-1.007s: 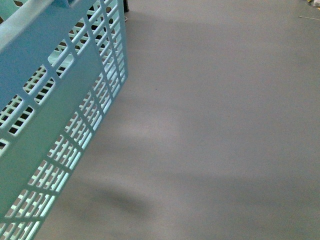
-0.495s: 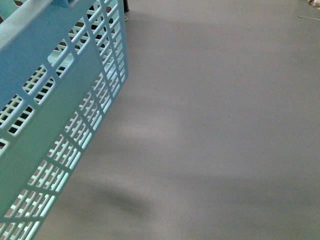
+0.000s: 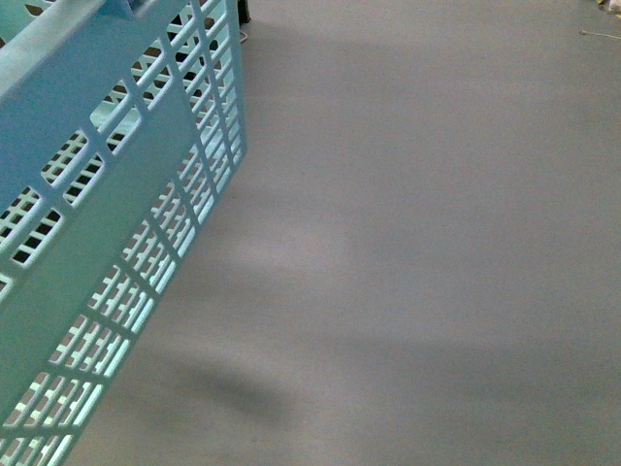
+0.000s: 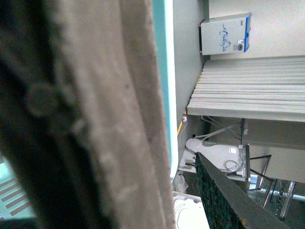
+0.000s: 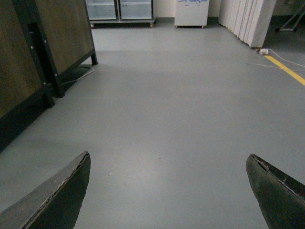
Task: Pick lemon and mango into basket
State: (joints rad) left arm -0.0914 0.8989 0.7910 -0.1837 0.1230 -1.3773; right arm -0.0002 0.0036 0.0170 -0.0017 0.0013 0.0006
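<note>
1 basket (image 3: pixel 87 223), tilted, cut off by frame; its teal edge (image 4: pixel 162 71) sits close by L gripper, behind 1 brown blur (image 4: pixel 95 119). L gripper state: cannot tell. R gripper (image 5: pixel 167 156): jaws spread wide, holding nothing, over floor (image 5: pixel 181 95).

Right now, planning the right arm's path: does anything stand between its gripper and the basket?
Nothing visible: bare floor beside the basket, and only floor ahead of the open right gripper. No view shows both.
</note>
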